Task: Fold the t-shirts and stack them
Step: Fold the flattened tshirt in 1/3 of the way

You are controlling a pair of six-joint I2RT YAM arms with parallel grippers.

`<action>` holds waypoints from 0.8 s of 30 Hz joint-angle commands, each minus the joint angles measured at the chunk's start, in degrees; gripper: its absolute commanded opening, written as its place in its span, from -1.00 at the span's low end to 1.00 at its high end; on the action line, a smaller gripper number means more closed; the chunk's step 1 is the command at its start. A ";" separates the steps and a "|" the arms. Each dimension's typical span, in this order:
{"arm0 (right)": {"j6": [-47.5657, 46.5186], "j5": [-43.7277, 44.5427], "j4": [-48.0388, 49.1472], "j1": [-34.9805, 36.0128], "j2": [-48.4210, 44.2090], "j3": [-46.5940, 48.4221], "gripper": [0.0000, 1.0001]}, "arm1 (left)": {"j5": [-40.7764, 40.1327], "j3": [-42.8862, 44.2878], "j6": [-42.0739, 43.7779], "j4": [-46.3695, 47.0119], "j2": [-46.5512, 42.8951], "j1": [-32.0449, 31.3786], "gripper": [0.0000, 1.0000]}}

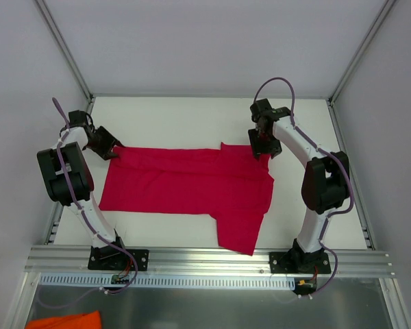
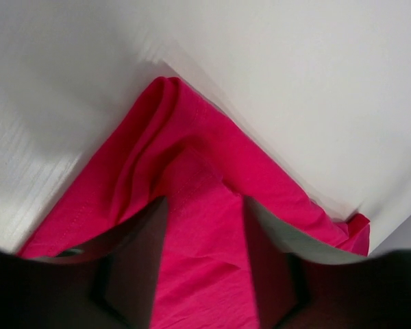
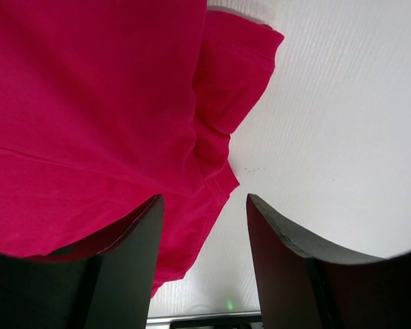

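Straddling the t-shirt [image 1: 185, 185], we keep both jaws parted. The left gripper [image 2: 200, 260] has a bunched corner between and ahead of its jaws. The right gripper [image 3: 202, 260] has a hem edge between its jaws and bare table [image 3: 342, 123] rightward.

white table [image 1: 192, 116] w/ red t-shirt [image 1: 185, 181] spread flat

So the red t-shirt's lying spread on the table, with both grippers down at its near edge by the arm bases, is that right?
Not quite. The top view shows the left gripper and right gripper at the far corners of the red t-shirt, not its near edge. The rest holds.
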 commanded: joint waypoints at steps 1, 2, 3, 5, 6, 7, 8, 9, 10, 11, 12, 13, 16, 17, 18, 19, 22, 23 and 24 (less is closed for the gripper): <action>-1.19 1.30 -1.00 0.54 -3.55 -1.00 0.11 | -1.36 2.21 1.29 -0.13 0.70 -0.50 -0.14; -1.19 1.47 -0.82 0.54 -3.73 -1.70 0.11 | -1.45 2.39 1.29 -0.13 1.14 -0.50 -0.18; -1.10 1.48 -0.82 0.54 -3.81 -1.96 0.11 | -1.54 2.74 1.29 -0.30 1.40 -0.59 -0.19; -1.19 1.74 -0.73 0.45 -4.08 -2.23 0.11 | -1.62 3.01 1.29 -0.30 1.67 -0.76 -0.16; -1.28 1.74 -0.73 0.54 -4.17 -2.23 0.11 | -1.80 3.27 1.29 -0.48 1.93 -0.94 -0.15; -1.28 1.83 -0.73 0.45 -4.25 -2.23 0.11 | -1.89 3.44 1.29 -0.56 2.19 -0.94 -0.15; -1.36 1.83 -0.73 0.54 -4.34 -2.14 0.11 | -1.98 3.79 1.38 -0.57 2.28 -1.03 -0.15; -1.45 1.83 -0.82 0.45 -4.34 -2.05 0.11 | -2.06 3.89 1.38 -0.57 2.46 -1.03 -0.15; -1.54 1.83 -0.73 0.54 -4.34 -1.97 0.11 | -2.06 3.89 1.46 -0.48 2.81 -1.11 -0.15; -1.54 1.83 -0.82 0.45 -4.43 -1.88 0.11 | -2.06 3.97 1.47 -0.48 3.16 -1.11 -0.17; -1.72 1.83 -0.82 0.45 -4.34 -1.88 0.11 | -2.06 4.15 1.47 -0.48 3.34 -1.11 -0.20; -1.80 1.92 -0.82 0.45 -4.43 -1.96 0.11 | -1.80 4.24 1.47 -0.22 4.04 -1.20 -0.24; -1.89 2.00 -0.82 0.54 -4.78 -2.40 0.11 | -1.71 4.85 1.47 -0.04 5.01 -1.47 -0.42; -1.89 2.09 -0.91 0.45 -4.87 -2.49 0.11 | -1.71 5.11 1.47 0.05 5.62 -1.64 -0.55; -1.81 2.00 -0.82 0.45 -4.87 -2.58 0.11 | -1.71 5.20 1.55 0.14 5.89 -1.82 -0.68; -1.72 2.00 -0.91 0.54 -4.96 -2.41 0.11 | -1.71 5.38 1.47 0.23 6.32 -1.90 -0.80; -1.37 1.39 -0.73 0.45 -4.78 -2.14 0.11 | -1.80 5.56 1.55 0.23 6.59 -1.99 -1.00; -1.19 1.13 -0.65 0.45 -4.26 -1.71 0.11 | -1.80 5.73 1.64 0.40 6.42 -1.99 -1.00; -1.02 0.78 -0.64 0.54 -4.25 -1.44 0.11 | -1.89 5.82 1.73 0.31 6.50 -1.99 -1.00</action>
